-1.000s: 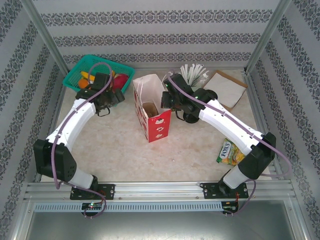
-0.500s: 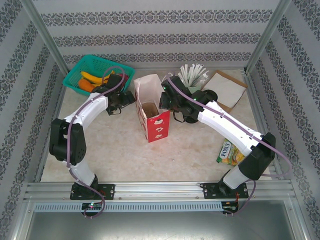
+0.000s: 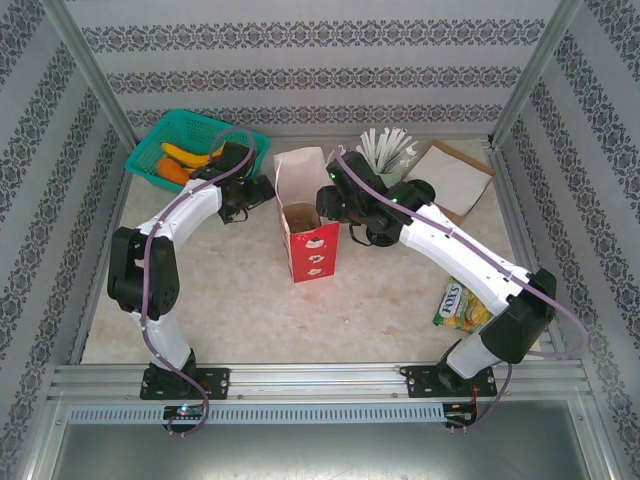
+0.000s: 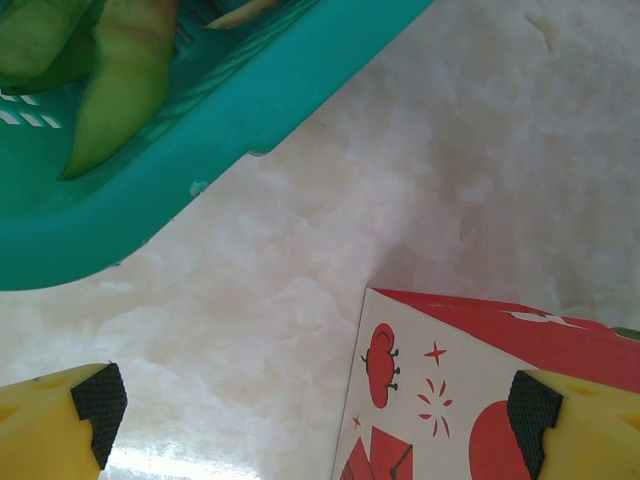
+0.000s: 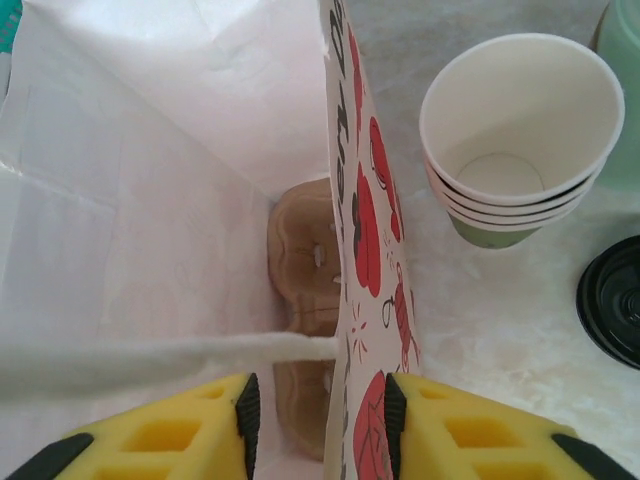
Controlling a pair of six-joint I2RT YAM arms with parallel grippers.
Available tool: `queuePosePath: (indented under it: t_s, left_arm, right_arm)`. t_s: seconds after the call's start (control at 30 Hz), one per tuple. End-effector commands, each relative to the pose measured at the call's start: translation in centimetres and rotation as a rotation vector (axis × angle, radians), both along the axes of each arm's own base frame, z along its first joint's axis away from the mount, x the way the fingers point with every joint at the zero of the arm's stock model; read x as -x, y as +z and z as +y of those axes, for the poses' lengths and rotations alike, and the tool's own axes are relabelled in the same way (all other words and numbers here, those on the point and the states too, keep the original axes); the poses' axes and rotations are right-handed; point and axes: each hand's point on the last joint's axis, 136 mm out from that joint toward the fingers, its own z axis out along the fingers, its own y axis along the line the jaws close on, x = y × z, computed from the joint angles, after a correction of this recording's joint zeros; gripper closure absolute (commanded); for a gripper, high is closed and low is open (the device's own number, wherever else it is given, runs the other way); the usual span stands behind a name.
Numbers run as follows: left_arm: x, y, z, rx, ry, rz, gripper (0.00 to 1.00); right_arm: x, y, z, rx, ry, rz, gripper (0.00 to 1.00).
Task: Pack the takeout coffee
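A red-and-white paper bag (image 3: 312,248) stands open mid-table. Inside it, on the bottom, lies the brown pulp carrier tray (image 5: 305,262). My right gripper (image 5: 318,420) is open and straddles the bag's right wall (image 5: 362,230), one finger inside and one outside; a white handle strip crosses in front. A stack of paper cups (image 5: 520,140), empty and white inside, stands on the table just right of the bag. My left gripper (image 4: 315,400) is wide open at the bag's back left side, its right pad (image 4: 532,405) against the printed side.
A teal basket (image 3: 160,140) of fruit sits at the back left, close behind my left gripper (image 3: 265,190). A black lid (image 5: 612,300) lies right of the cups. The pale mint cup with straws (image 3: 385,160), a brown paper sheet (image 3: 455,175) and a snack packet (image 3: 460,305) are on the right.
My left arm has swung right from the basket to the bag's left side. The bag's mouth now stands wider and more upright. The right gripper stays at the bag's right rim.
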Motion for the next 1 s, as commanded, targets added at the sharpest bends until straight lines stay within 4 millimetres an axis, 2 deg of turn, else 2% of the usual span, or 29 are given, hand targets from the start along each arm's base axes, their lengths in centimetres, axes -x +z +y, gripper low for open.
queuePosePath:
  t_s: [0.0, 0.1, 0.13, 0.17, 0.3, 0.43, 0.53, 0.63, 0.73, 0.83, 0.97]
  left_arm:
    - [-0.4, 0.7, -0.3, 0.0, -0.003, -0.012, 0.0]
    - [-0.5, 0.9, -0.4, 0.005, 0.002, -0.021, 0.0]
    - [-0.5, 1.1, -0.3, 0.004, 0.003, -0.025, 0.0]
    - [-0.4, 1.3, -0.2, 0.001, 0.003, -0.029, 0.0]
    - [-0.2, 2.2, 0.3, -0.018, 0.015, -0.061, 0.0]
    - [0.4, 3.3, 1.5, -0.051, 0.063, -0.095, 0.0]
    - [0.6, 4.2, 2.2, -0.06, 0.096, -0.138, 0.0]
    - [0.7, 5.0, 2.7, -0.069, 0.125, -0.171, 0.0]
    - [1.0, 5.5, 3.7, -0.095, 0.177, -0.184, 0.0]
    - [1.2, 5.6, 4.5, -0.114, 0.225, -0.187, 0.0]
    - [2.0, 6.1, 5.6, -0.158, 0.267, -0.164, 0.0]
  right_arm:
    - [0.9, 1.4, -1.0, 0.031, 0.074, -0.039, 0.53]
    - [1.3, 2.5, -1.1, 0.038, 0.118, -0.076, 0.33]
    - [1.3, 2.9, -1.3, 0.047, 0.127, -0.091, 0.21]
    - [1.5, 3.4, -1.6, 0.058, 0.136, -0.111, 0.03]
    - [1.6, 4.9, -3.8, 0.123, 0.113, -0.18, 0.02]
    - [1.3, 6.3, -8.5, 0.232, -0.046, -0.253, 0.02]
    - [1.2, 6.5, -11.4, 0.272, -0.127, -0.275, 0.02]
    - [0.8, 5.3, -14.0, 0.295, -0.185, -0.251, 0.02]
    - [-0.3, 1.8, -17.9, 0.329, -0.307, -0.206, 0.02]
    - [-1.4, -2.1, -19.6, 0.24, -0.307, -0.096, 0.02]
    - [-3.0, -5.2, -22.1, 0.158, -0.318, 0.016, 0.02]
